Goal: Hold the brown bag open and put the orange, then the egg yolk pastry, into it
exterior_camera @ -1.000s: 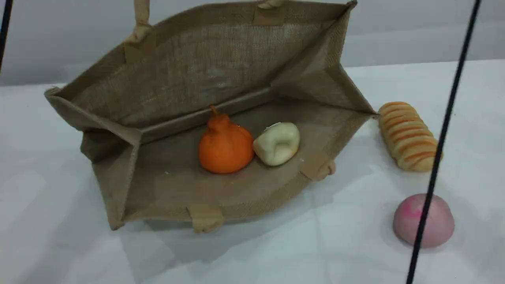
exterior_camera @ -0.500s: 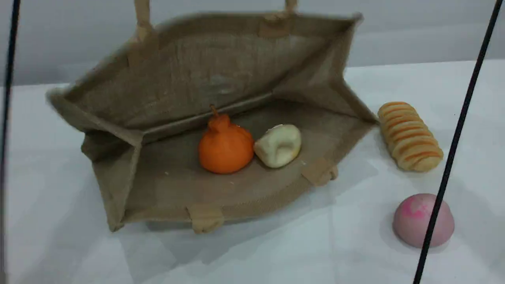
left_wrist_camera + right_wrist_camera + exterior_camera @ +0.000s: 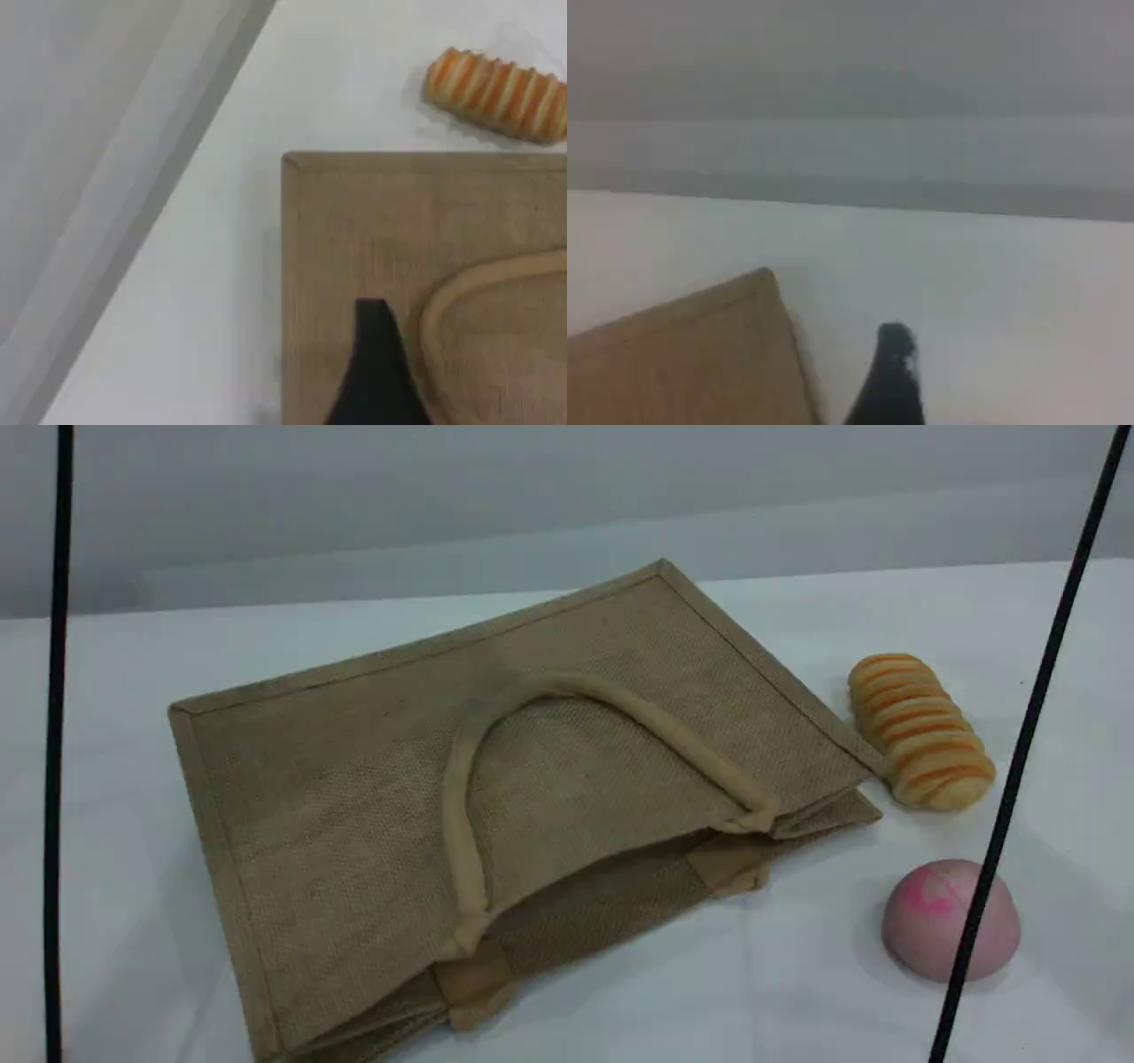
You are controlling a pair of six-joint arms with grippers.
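Now fallen flat mid-frame, the brown bag [image 3: 354,797]; my left fingers [image 3: 376,372], gap unclear; my right fingers [image 3: 890,381] spread.

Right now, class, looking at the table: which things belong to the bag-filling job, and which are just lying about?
Part of the job: brown bag, lying flat, handle draped on top.
Just lying about: striped loaf; pink bun, both on the table beside the bag.

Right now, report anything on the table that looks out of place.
The brown bag lies flat, its mouth nearly shut, one handle flopped across its top panel. Neither orange nor egg yolk pastry shows. Nothing looks spilled or damaged.
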